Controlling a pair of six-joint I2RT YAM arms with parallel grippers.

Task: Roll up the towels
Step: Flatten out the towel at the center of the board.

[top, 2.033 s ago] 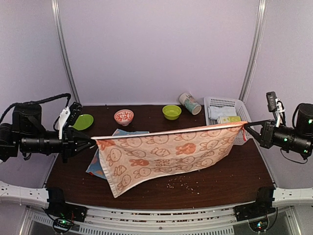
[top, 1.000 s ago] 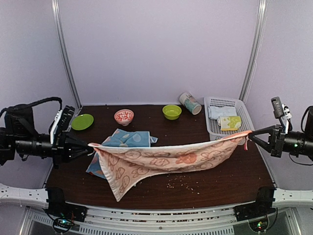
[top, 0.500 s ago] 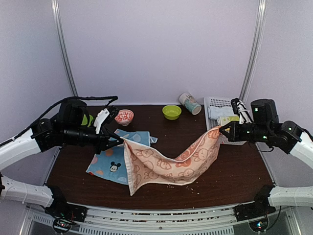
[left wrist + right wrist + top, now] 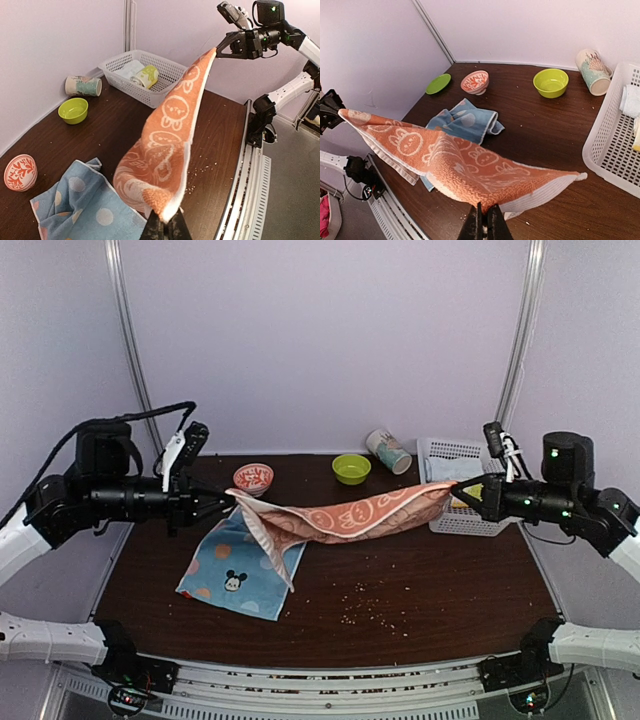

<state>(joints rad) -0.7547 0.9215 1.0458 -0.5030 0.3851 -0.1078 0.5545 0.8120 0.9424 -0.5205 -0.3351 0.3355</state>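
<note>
The orange towel with white bunny faces (image 4: 345,517) hangs stretched in the air above the table between my two grippers. My left gripper (image 4: 229,497) is shut on its left corner (image 4: 161,200). My right gripper (image 4: 466,491) is shut on its right corner (image 4: 492,192). A loose end of the orange towel droops toward the table (image 4: 278,562). The light blue towel with coloured dots and a Mickey head (image 4: 238,570) lies partly crumpled on the table below the left half of the orange towel. It also shows in the left wrist view (image 4: 80,205) and the right wrist view (image 4: 465,122).
A white basket (image 4: 476,455) at the back right holds a pale blue-white roll and a yellow-green roll (image 4: 145,76). A tipped patterned cup (image 4: 388,451), a lime bowl (image 4: 351,468), a red-patterned bowl (image 4: 253,478) and a green plate (image 4: 438,83) stand along the back. Crumbs (image 4: 370,608) lie at the front.
Both arms swung inward, slackening the orange towel. The blue towel is more exposed.
</note>
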